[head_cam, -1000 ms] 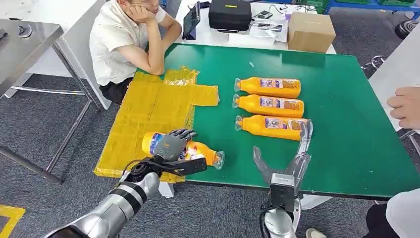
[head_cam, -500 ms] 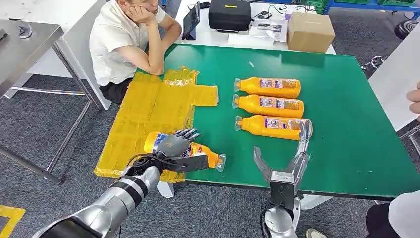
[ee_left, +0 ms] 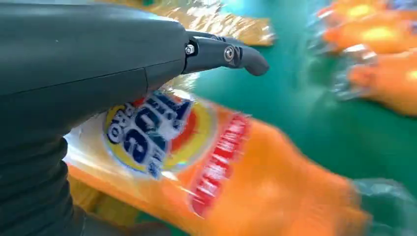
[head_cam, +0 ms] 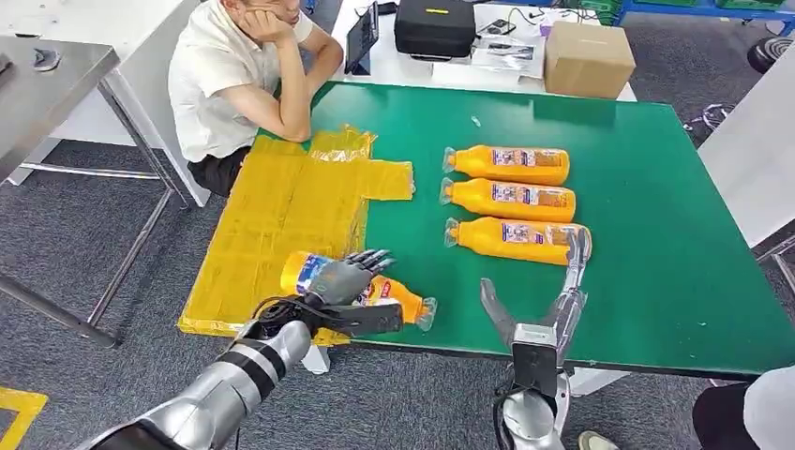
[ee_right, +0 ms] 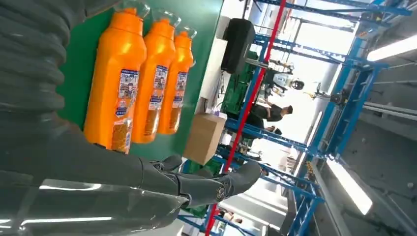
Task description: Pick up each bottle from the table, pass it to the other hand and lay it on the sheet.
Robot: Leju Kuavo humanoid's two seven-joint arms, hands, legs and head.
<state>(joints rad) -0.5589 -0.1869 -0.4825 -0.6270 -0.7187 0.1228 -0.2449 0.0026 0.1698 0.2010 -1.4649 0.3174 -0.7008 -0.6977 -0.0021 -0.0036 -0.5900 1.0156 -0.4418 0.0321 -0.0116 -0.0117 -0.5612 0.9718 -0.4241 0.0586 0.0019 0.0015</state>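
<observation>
From my head view, my left hand (head_cam: 339,281) is over an orange bottle (head_cam: 398,298) at the surface's near edge, half over the yellow sheet (head_cam: 272,211); my right hand (head_cam: 548,300) waits spread and empty. My left wrist view shows the label close; the bottle already lies flat, partly on the sheet, and my hand is open. My right wrist view shows three bottles (ee_right: 147,78) side by side.

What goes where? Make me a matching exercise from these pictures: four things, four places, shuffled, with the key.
Things:
1. cardboard box
2. yellow sheet
3. three lying bottles
4. bottle under the left robot hand

Places:
A. near edge of the green table
B. middle of the green table
C. white table beyond
D. green table's left side

Pairs: 1-C, 2-D, 3-B, 4-A
</observation>
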